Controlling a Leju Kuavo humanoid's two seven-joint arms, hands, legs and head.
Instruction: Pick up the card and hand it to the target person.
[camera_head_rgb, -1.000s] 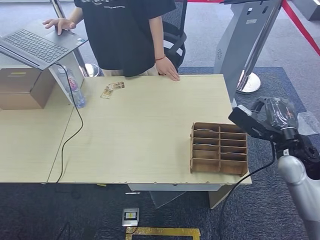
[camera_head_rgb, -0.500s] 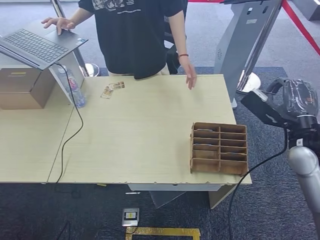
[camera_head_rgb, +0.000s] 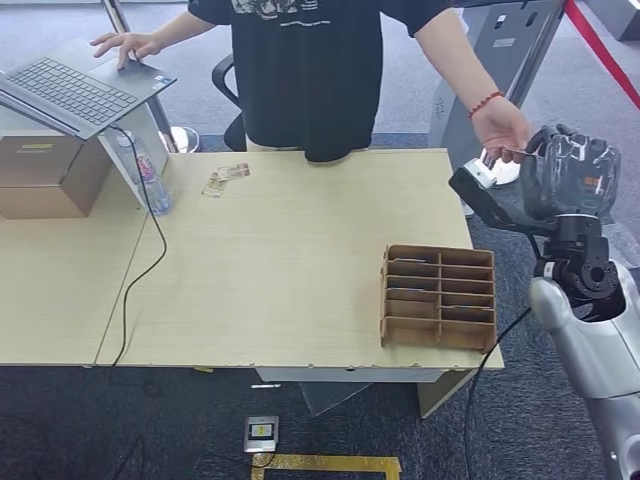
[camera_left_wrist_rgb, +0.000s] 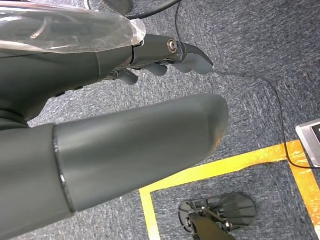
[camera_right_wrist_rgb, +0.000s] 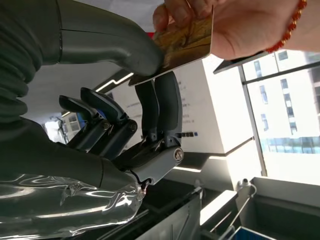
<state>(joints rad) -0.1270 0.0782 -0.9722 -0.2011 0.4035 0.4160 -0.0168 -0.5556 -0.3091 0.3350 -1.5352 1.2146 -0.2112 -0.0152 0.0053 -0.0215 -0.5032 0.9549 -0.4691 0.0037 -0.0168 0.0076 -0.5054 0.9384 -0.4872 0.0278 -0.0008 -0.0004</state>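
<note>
On the left of the head view a laptop (camera_head_rgb: 72, 90) sits raised above a cardboard box (camera_head_rgb: 45, 175), with a water bottle (camera_head_rgb: 151, 180) beside it and a few small cards (camera_head_rgb: 225, 178) lying on the tabletop (camera_head_rgb: 287, 260); a compartmented wooden tray (camera_head_rgb: 438, 297) stands near the right edge. Beyond that edge the right hand (camera_head_rgb: 571, 172) is lifted, meeting the person's hand (camera_head_rgb: 500, 128). The right wrist view makes the contact plain: the card (camera_right_wrist_rgb: 177, 47) is pinched between the grey thumb and the dark fingers (camera_right_wrist_rgb: 164, 107), while the person's fingers grip its other end. The left wrist view shows the left hand (camera_left_wrist_rgb: 132, 100) over carpet, holding nothing, thumb and fingers apart.
</note>
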